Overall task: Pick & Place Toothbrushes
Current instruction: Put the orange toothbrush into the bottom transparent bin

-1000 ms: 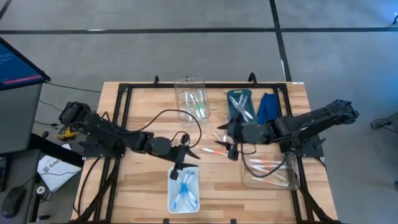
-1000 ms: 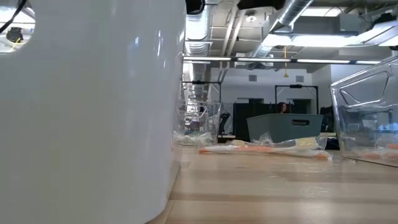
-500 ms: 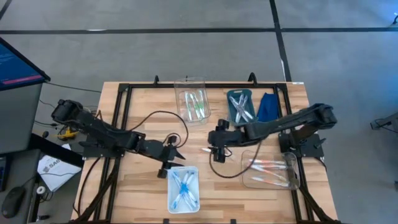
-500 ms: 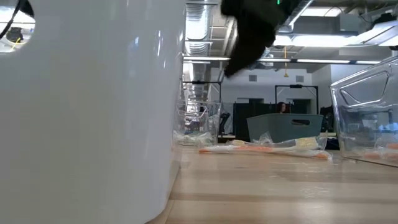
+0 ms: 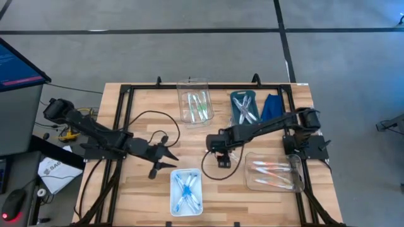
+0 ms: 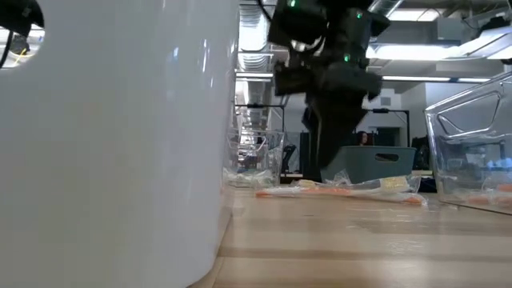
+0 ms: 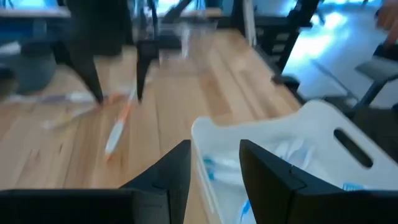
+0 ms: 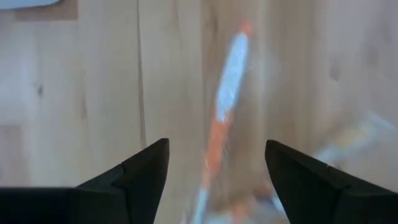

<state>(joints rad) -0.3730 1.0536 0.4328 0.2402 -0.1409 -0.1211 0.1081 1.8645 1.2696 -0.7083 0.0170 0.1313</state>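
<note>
**A:** Orange-handled toothbrush (image 8: 225,106) lies flat on the table (image 5: 145,107), directly below the right pincer (image 5: 222,159) and framed between its two spread fingers. Nothing held yet. I judge this the approach before a pick.

**B:** Left pincer (image 5: 154,171)?

**A:** Fingers part open, empty, hovering just beside the white tray (image 5: 187,192), which already carries blue toothbrushes (image 5: 187,189). It looks to be waiting.

**B:** Next move?

**A:** Probably a straight descent so the fingers straddle the thin handle, then a close. A stick lying flat on wood needs the fingertips almost at the surface, and a wrapper-like sheen near it could slip.

**B:** Other brushes?

**A:** Green ones (image 5: 199,106) sit in a clear bin well beyond the right pincer; orange-pink ones (image 5: 270,166) in another clear bin beside its arm; whitish ones on a dark tray (image 5: 243,108), next to a folded blue cloth (image 5: 271,108).

**B:** Surface, room?

**A:** Pale wood planks with a black frame. Grey floor, a monitor (image 5: 19,63) off the left side, exposed ducts overhead.
</note>
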